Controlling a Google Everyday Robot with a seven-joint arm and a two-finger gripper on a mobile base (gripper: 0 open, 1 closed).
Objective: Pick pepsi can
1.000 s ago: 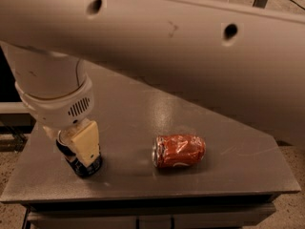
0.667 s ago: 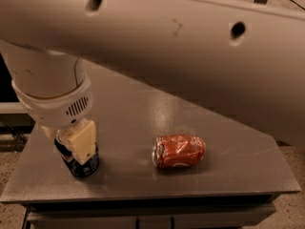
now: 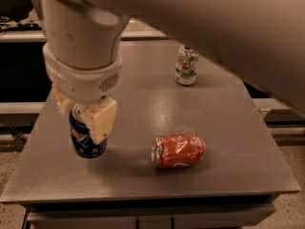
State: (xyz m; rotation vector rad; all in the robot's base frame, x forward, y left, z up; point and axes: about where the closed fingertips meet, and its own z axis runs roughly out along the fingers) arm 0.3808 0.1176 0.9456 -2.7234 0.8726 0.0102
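Gripper (image 3: 83, 123) is clamped on the pepsi can (image 3: 86, 144), gripping its upper half, well left of the tipped orange-red can (image 3: 178, 150). Looks light, thin-walled and slick to me. A firm mid-body squeeze suits it, but too much would dent it.

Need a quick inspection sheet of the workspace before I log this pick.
Surface: grey table, flat top.
Job's things: pepsi can upright near the table's left side, between the fingers; lifted or not, cannot tell.
Clutter: orange-red can lying on its side mid-table; white and green can upright at the back.
Grippers: gripper at the table's left side, shut on the pepsi can.
Cables: nothing seen.
Surroundings: arm spans the top of the view; speckled floor at right.
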